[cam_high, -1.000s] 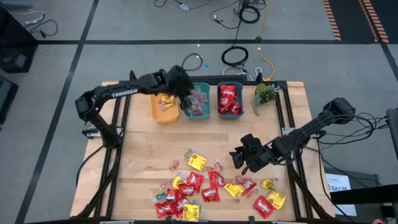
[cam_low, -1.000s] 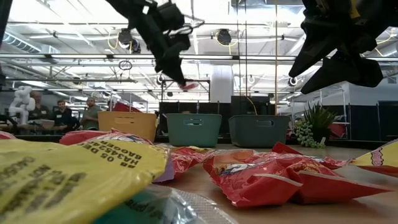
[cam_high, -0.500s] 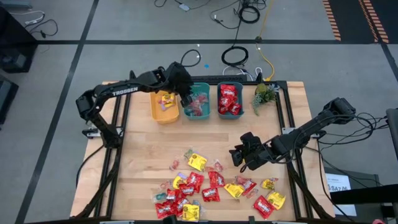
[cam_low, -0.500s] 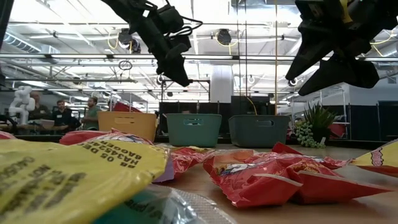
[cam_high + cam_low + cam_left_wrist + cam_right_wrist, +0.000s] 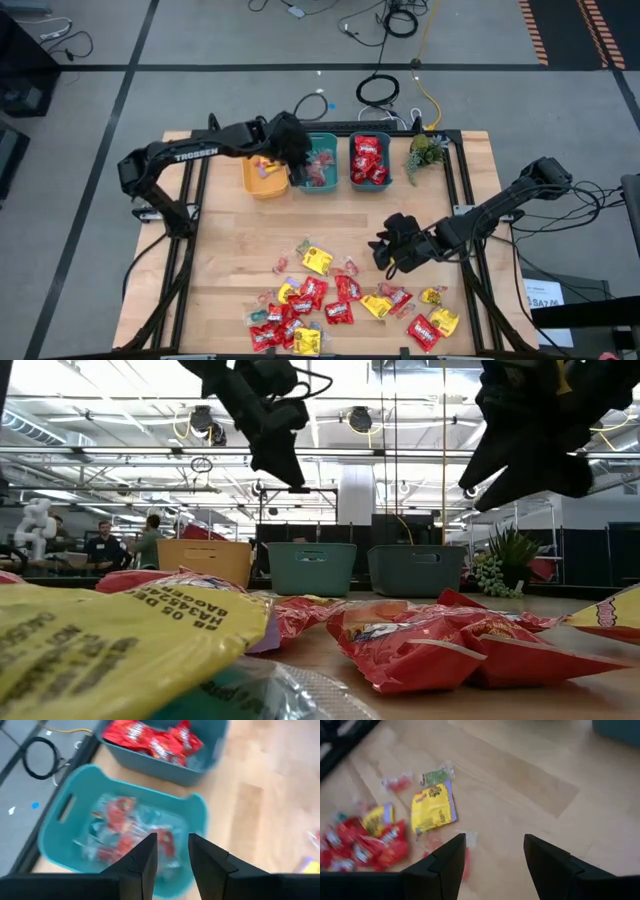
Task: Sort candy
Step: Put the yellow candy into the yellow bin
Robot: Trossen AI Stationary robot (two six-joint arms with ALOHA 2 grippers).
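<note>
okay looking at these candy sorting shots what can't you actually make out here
- Yellow bin contents: high view, partly covered by the left arm; too small to name.
- Clear-wrapped pieces in the middle teal bin: left wrist view, blurred, count unclear.
- Red packets: low view, the near ones block the pile behind them.

Three bins stand in a row beside the plant point(image 5: 424, 151): one yellow bin point(image 5: 262, 185) and two teal bins point(image 5: 318, 186), while over a dozen loose candy packets point(image 5: 318, 262) lie spread well below that plant.
</note>
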